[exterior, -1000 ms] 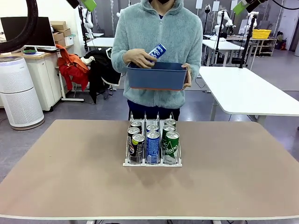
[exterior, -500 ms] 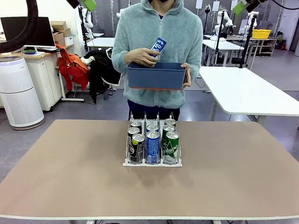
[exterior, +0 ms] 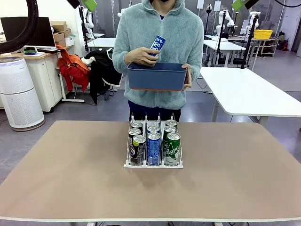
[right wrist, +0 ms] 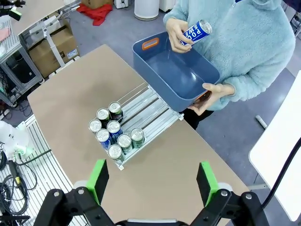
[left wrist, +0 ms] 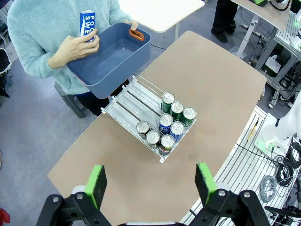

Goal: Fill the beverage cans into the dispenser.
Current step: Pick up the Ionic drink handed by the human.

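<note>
The blue can (exterior: 158,45) is held nearly upright, slightly tilted, in the person's hand (exterior: 138,57) over the dark blue bin (exterior: 157,80), beyond the dispenser (exterior: 153,165), whose bare lane ends face that side. Eight cans (exterior: 154,141) are ranked at its near end. The left pincer (left wrist: 149,181) and right pincer (right wrist: 151,181) are spread wide and empty, high above the counter (exterior: 70,169). The hand is judged farther away.

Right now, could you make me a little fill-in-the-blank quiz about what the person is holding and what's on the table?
1. The person's hand holds a ___ can beside the bin.
2. The bin looks ___ inside.
3. The dispenser has ___ lanes.
4. The left gripper and the right gripper both stand ___.

Missing words: blue; empty; three; open.
</note>
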Available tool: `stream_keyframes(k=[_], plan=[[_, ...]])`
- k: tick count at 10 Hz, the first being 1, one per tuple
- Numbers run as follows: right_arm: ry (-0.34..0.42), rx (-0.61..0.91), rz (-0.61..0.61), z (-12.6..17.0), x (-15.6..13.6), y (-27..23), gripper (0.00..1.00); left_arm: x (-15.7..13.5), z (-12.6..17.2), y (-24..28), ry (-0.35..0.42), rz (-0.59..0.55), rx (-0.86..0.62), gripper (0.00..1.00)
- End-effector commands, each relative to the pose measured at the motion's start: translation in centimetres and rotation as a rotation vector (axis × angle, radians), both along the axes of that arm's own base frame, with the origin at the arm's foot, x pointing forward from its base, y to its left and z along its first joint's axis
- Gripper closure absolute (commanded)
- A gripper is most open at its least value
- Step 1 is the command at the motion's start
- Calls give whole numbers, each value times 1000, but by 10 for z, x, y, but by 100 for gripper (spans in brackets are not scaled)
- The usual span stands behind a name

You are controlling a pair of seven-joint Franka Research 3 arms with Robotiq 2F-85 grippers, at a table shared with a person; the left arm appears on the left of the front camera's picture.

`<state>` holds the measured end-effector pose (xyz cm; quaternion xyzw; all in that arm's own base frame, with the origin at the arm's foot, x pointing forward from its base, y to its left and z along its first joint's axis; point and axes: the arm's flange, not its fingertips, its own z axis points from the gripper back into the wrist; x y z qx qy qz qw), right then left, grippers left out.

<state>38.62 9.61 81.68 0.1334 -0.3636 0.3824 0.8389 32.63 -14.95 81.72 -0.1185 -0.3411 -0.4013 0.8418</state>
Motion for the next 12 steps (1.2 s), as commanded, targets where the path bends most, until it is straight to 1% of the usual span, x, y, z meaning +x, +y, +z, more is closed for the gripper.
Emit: stream_keyframes(k=[1, 12], plan=[[6, -1, 1, 0, -1, -2, 0, -2, -1, 2, 4, 4, 0, 0], [6, -1, 1, 0, -1, -2, 0, -2, -1, 2, 4, 4, 0, 0]])
